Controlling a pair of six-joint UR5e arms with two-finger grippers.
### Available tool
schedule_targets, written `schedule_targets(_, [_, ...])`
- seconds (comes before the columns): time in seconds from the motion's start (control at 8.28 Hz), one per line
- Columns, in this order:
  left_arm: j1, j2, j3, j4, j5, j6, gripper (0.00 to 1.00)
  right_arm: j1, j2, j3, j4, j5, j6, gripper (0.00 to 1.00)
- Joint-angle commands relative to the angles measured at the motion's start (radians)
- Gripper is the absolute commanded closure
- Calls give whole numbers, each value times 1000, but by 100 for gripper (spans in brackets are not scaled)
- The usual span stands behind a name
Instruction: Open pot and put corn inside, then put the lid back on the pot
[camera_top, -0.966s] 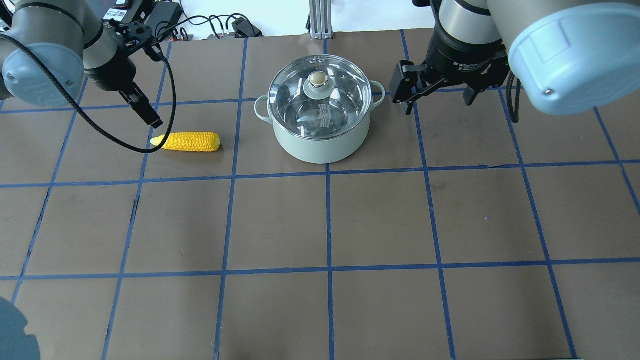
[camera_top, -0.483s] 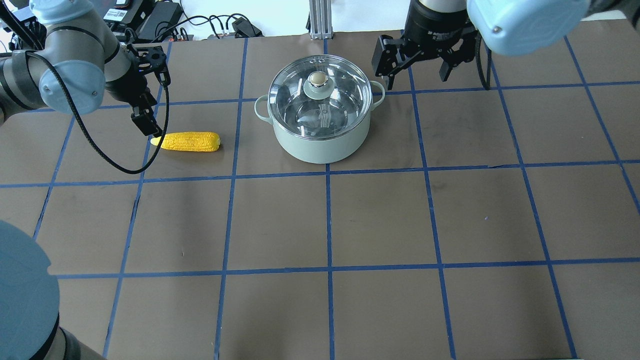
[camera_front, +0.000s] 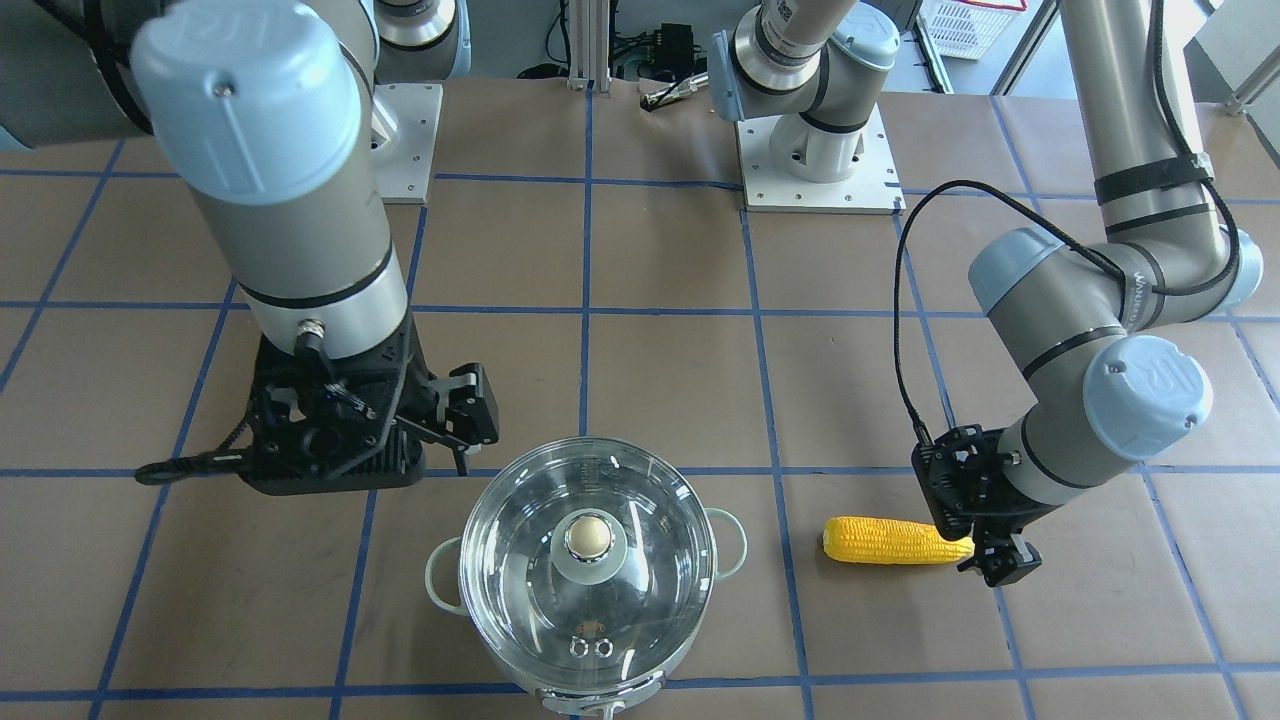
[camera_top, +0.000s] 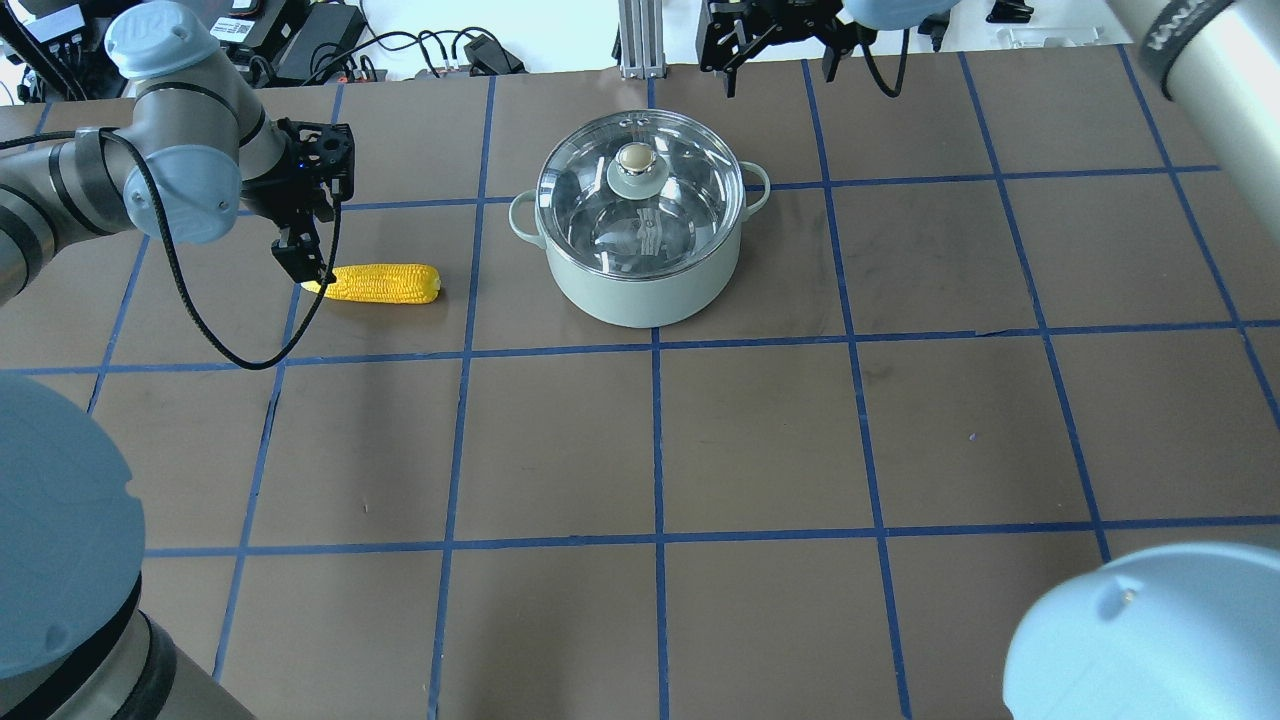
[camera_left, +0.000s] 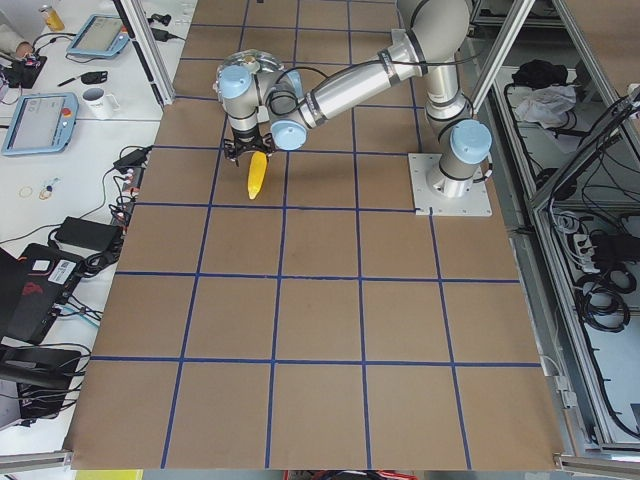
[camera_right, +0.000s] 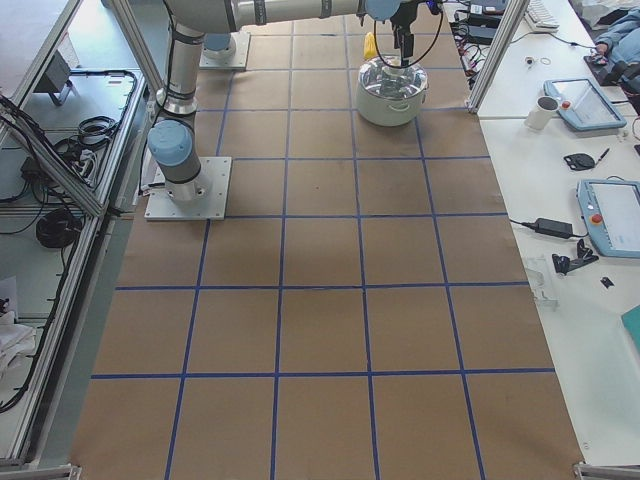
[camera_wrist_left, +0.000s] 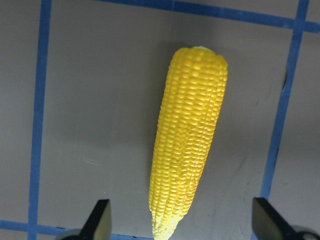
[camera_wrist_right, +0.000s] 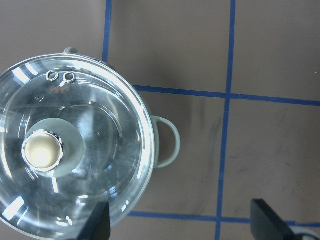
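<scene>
Overhead exterior showed the brown, blue-gridded surface (camera_top: 760, 440). The corn (camera_top: 385, 283) lay left of the pot (camera_top: 640, 290), lid (camera_top: 640, 195) seated. The left claw (camera_top: 308, 268) spread wide about the corn's tip. Beyond, the right claw (camera_top: 776, 72), wide, was cut off by the frame; cables (camera_top: 440, 45) lay behind.

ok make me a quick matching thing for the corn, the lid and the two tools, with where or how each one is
1 corn
2 lid
3 left tool
4 right tool

a open, off to one side of the knob
b lying on the table
c seated on the pot
d open, at the corn's pointed end

Pairs: 1-b, 2-c, 3-d, 4-a
</scene>
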Motion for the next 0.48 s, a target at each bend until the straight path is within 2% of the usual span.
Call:
schedule_targets(0.0, [0, -40, -2, 10, -1, 72, 0, 110, 145, -15, -211, -9, 188, 0])
schedule_targets(0.12, [0, -60, -6, 10, -1, 76, 0, 124, 158, -14, -233, 20, 225, 0])
schedule_targets(0.36, [0, -70, -38, 15, 10, 78, 0, 176, 194, -8, -264, 24, 270, 0])
